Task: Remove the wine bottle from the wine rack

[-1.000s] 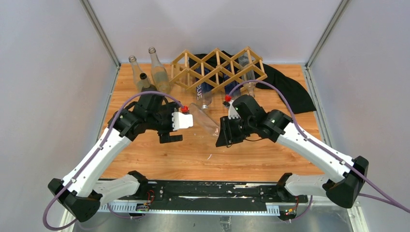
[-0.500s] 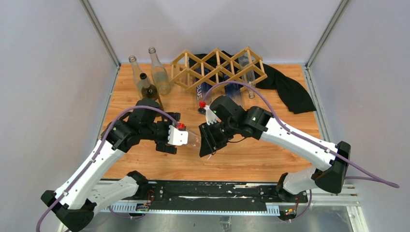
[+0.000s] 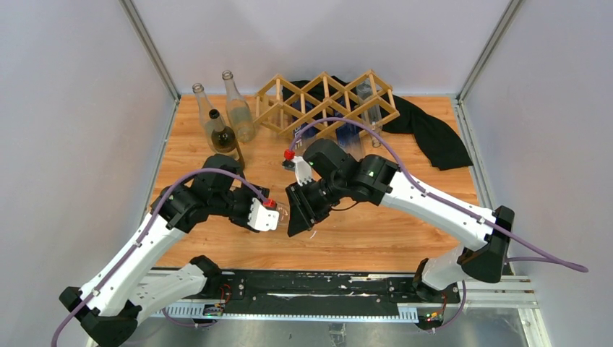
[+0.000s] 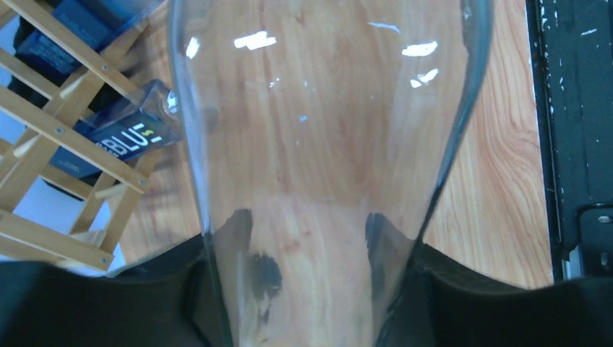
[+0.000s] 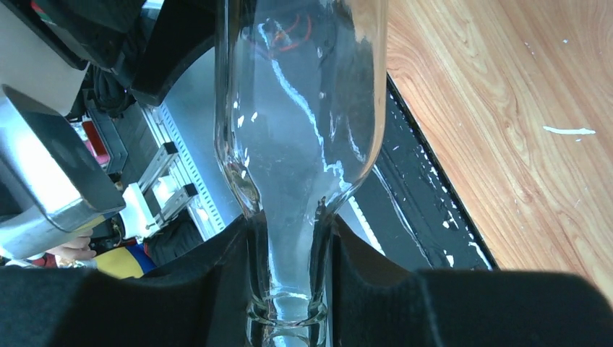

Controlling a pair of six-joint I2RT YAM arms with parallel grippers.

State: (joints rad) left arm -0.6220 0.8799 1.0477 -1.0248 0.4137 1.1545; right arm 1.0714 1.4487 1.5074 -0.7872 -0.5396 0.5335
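Note:
A clear glass wine bottle (image 3: 284,210) hangs above the wooden table, held between my two arms and away from the wine rack (image 3: 325,101). My right gripper (image 5: 289,289) is shut on the bottle's neck (image 5: 289,253), just above the lip. My left gripper (image 4: 311,289) is shut on the wide glass body (image 4: 318,108), with one black finger on each side. In the top view the left gripper (image 3: 272,214) and right gripper (image 3: 298,215) nearly face each other. The light wooden lattice rack (image 4: 50,123) stands at the back, with a blue bottle (image 4: 130,137) lying in it.
Three bottles stand at the back left: (image 3: 201,100), (image 3: 236,108) and a dark one (image 3: 221,134). A clear bottle (image 3: 370,108) lies in the rack's right side. A black cloth (image 3: 434,134) lies behind and right of the rack. A black rail (image 3: 318,285) runs along the near edge.
My left gripper went from open to shut on the bottle's body. Both arms moved toward the near edge, the right one also to the left, carrying the bottle further from the rack.

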